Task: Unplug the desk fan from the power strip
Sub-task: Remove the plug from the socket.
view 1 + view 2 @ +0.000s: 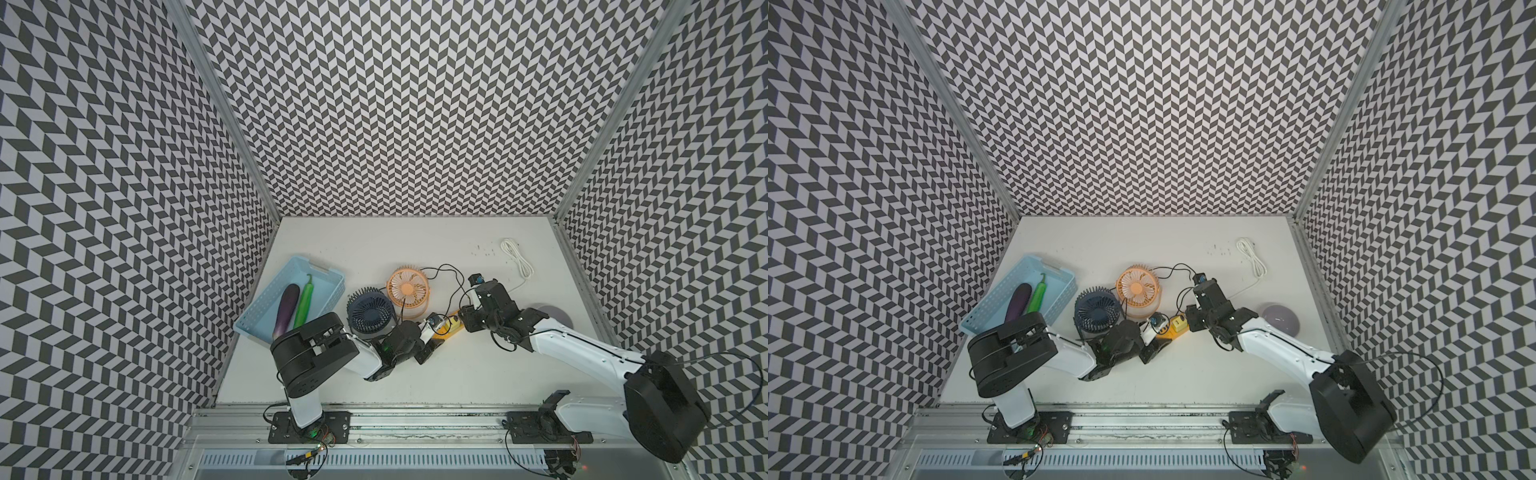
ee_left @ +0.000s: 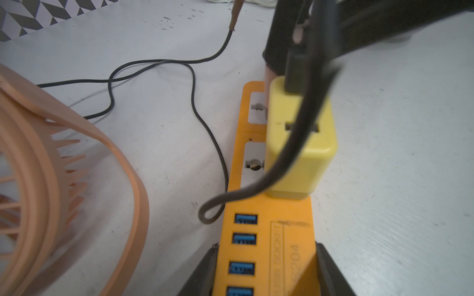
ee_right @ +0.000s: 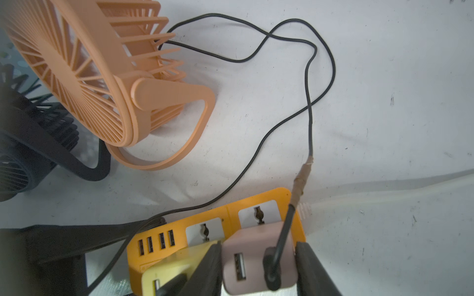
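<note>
The orange-yellow power strip point(image 2: 266, 230) lies on the white table, in both top views between my two grippers point(image 1: 451, 329). My left gripper point(image 2: 265, 252) is shut on its USB end, one finger on each long side. A yellow adapter point(image 2: 300, 143) and a pink adapter point(image 3: 256, 264) sit in its sockets. My right gripper point(image 3: 257, 256) is shut on the pink adapter, which has a black cable point(image 3: 309, 115) plugged in. That cable runs toward the back of the orange desk fan point(image 3: 89, 71), which stands just behind the strip point(image 1: 407, 286).
A dark blue fan point(image 1: 370, 313) stands left of the orange one, touching my left arm. A light blue basket point(image 1: 320, 268) holds an eggplant and a green pepper. A white cord point(image 1: 517, 259) coils at the back right. A grey dome point(image 1: 1281, 318) lies by my right arm.
</note>
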Action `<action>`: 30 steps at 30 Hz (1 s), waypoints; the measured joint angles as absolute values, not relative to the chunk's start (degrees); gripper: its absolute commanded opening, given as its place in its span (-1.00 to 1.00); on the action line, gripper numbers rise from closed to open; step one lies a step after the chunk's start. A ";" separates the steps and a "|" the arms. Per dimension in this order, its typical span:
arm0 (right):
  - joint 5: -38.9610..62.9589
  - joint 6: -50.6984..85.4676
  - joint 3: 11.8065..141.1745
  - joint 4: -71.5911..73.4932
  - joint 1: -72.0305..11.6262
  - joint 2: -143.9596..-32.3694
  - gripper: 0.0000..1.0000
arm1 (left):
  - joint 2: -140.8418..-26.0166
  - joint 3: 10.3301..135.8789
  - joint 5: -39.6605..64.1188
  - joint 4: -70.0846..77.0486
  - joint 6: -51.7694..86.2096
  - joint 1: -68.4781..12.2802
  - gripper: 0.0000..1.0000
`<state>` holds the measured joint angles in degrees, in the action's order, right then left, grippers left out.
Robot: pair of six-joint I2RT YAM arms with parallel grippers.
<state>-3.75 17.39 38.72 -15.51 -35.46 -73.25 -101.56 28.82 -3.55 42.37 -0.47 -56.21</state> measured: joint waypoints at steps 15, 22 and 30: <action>-2.57 17.74 38.72 -15.84 -33.30 -73.17 -0.70 | -101.58 28.97 -3.36 42.15 -0.49 -56.21 -0.44; -1.06 17.47 38.72 -16.01 -33.39 -72.97 -0.70 | -101.58 29.12 -3.29 41.91 -0.51 -56.21 -0.44; -3.90 16.73 38.72 -16.23 -35.64 -72.27 -0.70 | -101.58 29.12 -3.25 41.91 -0.49 -56.21 -0.44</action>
